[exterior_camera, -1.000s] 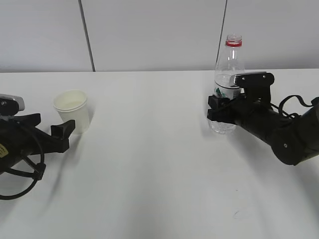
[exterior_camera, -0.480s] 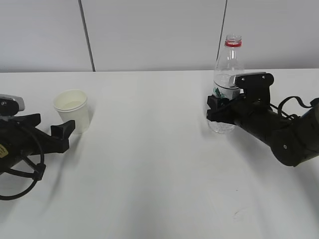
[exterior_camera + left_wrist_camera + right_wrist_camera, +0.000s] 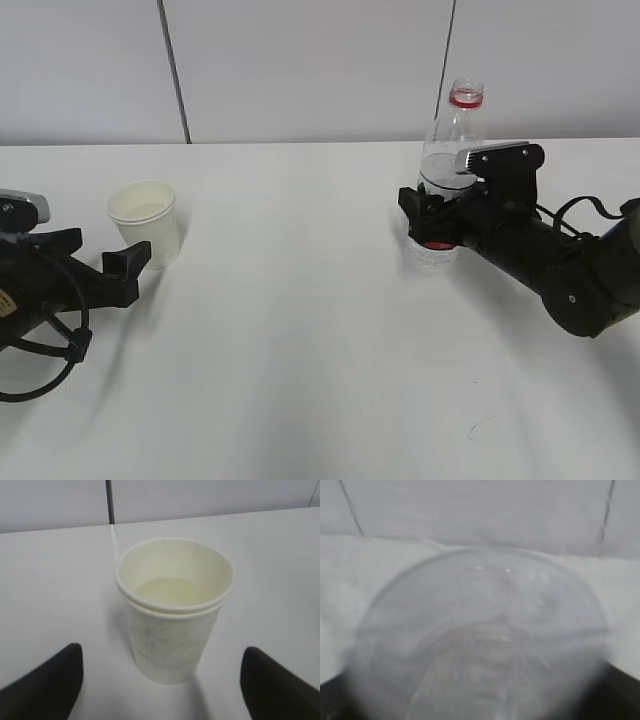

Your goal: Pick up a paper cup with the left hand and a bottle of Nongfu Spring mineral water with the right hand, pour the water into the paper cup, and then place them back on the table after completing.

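A white paper cup (image 3: pixel 147 222) stands on the table (image 3: pixel 300 350) at the left; its inside shows a pale level surface (image 3: pixel 172 591). My left gripper (image 3: pixel 108 247) lies low on the table just short of the cup, open, with its black fingertips (image 3: pixel 47 680) wide on either side and not touching it. At the right, the clear, uncapped bottle (image 3: pixel 455 130) with a red neck ring rests with its base on the table, leaning slightly right. My right gripper (image 3: pixel 432 215) is open around its lower body. The bottle (image 3: pixel 480 630) fills the right wrist view as a blur.
A plain white wall with a dark vertical seam (image 3: pixel 172 70) runs behind the table. Black cables (image 3: pixel 45 350) loop beside the left arm. The right arm (image 3: pixel 560 265) stretches in from the right edge.
My right gripper's near finger has spread outward to the left and the bottle now leans slightly right, with red showing below the finger. The left gripper and cup have not moved.
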Motion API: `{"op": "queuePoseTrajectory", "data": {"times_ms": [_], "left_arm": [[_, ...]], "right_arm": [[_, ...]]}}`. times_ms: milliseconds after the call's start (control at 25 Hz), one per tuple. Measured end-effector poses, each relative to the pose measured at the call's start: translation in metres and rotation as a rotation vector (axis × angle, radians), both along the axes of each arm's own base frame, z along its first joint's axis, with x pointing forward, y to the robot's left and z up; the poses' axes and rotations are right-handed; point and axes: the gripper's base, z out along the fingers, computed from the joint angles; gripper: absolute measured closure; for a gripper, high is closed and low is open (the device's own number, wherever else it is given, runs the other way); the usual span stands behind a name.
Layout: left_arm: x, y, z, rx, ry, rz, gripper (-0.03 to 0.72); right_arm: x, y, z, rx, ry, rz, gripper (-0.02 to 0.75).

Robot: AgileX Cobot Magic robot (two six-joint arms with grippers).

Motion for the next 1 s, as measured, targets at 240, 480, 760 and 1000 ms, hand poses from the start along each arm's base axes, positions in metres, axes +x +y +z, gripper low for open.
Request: {"op": "queuePoseTrajectory", "data": {"times_ms": [240,480,760,1000], "left_arm": [[0.0,0.0,0.0,0.0,0.0,-0.001,0.102],[0.0,0.0,0.0,0.0,-0.001,-0.001,0.102],[0.0,0.0,0.003,-0.001,-0.011,-0.002,0.102],[0.0,-0.001,0.003,0.001,-0.01,-0.014,0.102]], "right_arm": [[0.0,0.0,0.0,0.003,-0.005,0.002,0.103],[-0.006,-0.001,-0.002,0.006,0.003,0.002,0.104],[-0.025,-0.004,-0.003,0.006,0.027,0.003,0.108],[-0.046,-0.008,0.005,0.016,0.014,0.005,0.11]]}}
